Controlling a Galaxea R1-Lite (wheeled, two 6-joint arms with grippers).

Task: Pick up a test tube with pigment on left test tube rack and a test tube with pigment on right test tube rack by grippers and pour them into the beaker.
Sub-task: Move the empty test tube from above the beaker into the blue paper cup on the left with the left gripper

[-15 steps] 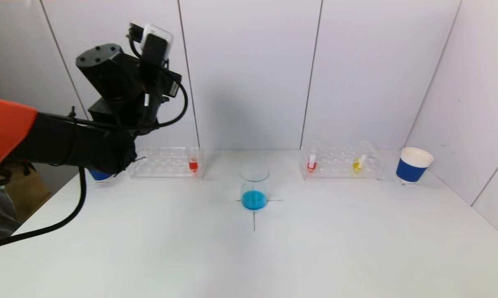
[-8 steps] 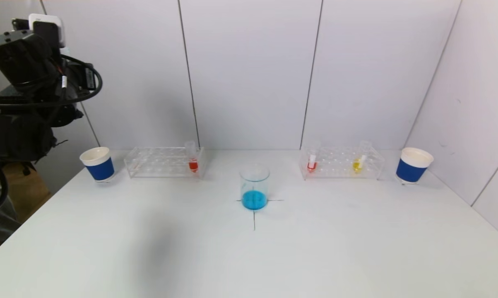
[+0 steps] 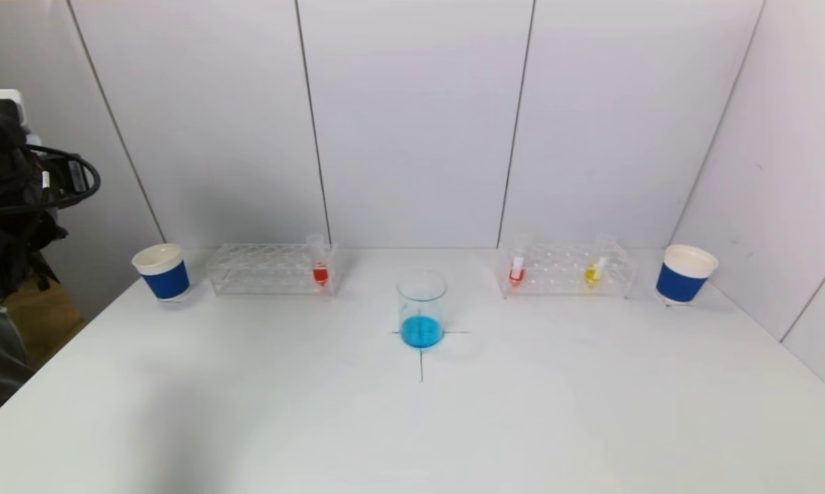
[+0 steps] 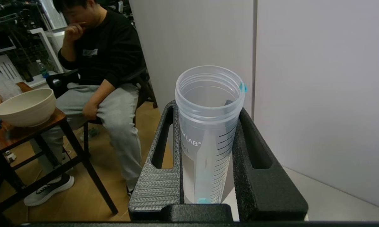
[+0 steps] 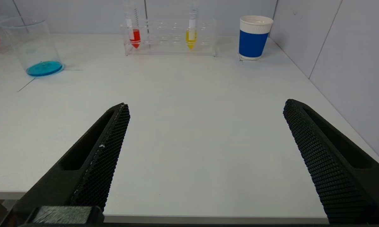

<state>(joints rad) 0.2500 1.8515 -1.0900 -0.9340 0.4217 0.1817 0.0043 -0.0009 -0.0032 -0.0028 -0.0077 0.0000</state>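
Left wrist view: an emptied tube [image 4: 208, 132] is gripped by the left end effector [image 4: 208, 176], off the desk [image 3: 412, 412]. Beaker [image 3: 422, 310] is already blue; right end effector [image 5: 205, 157], spread wide, gets sent to the right rack [image 3: 566, 269] next, probably.

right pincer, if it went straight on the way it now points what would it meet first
Probably nothing close: the open right pincer points over bare table. Far ahead stands the right test tube rack, nearest the yellow tube, though whether it would reach that height is unclear.
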